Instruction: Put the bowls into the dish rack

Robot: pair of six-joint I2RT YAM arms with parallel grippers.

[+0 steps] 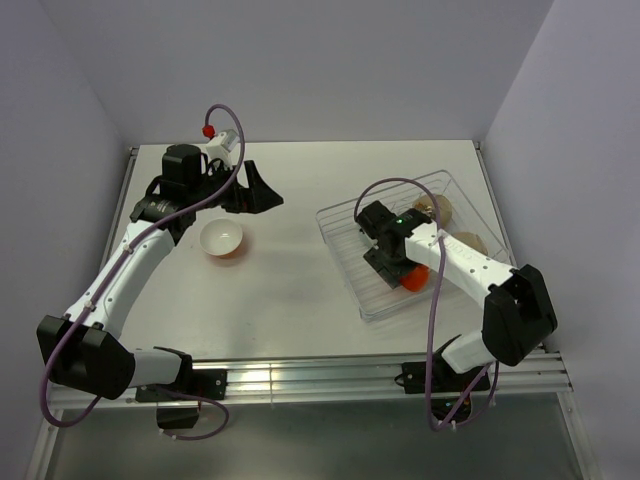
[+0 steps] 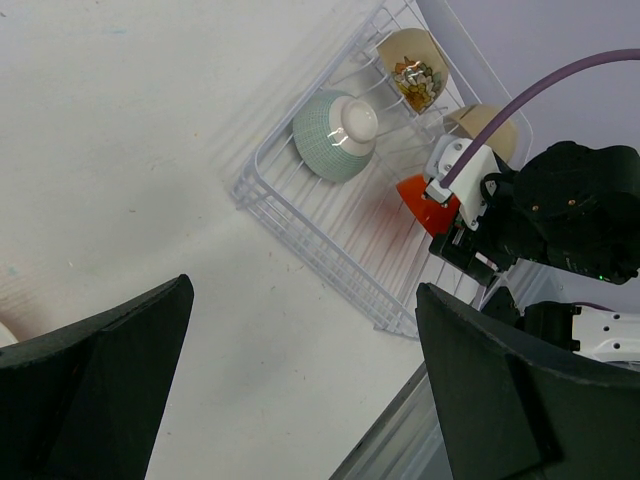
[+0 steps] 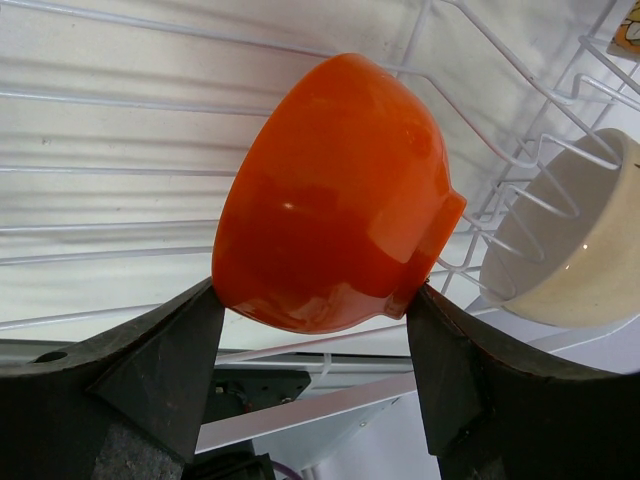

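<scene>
On the left, the left gripper (image 1: 258,190) hangs over the far side of the table (image 1: 290,290), its jaws spread wide and holding nothing. Just in front of it a white-lined bowl (image 1: 222,239) sits upright on the table, not yet loaded and well apart from the dish rack (image 1: 345,240).

Further right, the rack already carries a mint bowl (image 2: 335,135) on its side, with a patterned cream bowl (image 2: 412,65) and a plain cream bowl (image 2: 485,130) standing in the wires behind it.

At the rack's near end the right gripper (image 3: 315,295) pinches an orange bowl (image 3: 330,190) turned on its side, one pad by the rim and the other against the foot ring. It is low over the ribbed base; whether it touches the wires I cannot tell.

To place it well, the bowl should come down gently until its rim settles between two wires, staying clear of the plain cream bowl just beside it. The jaws should part only once the rack takes the weight, since a round bowl on edge may roll.
</scene>
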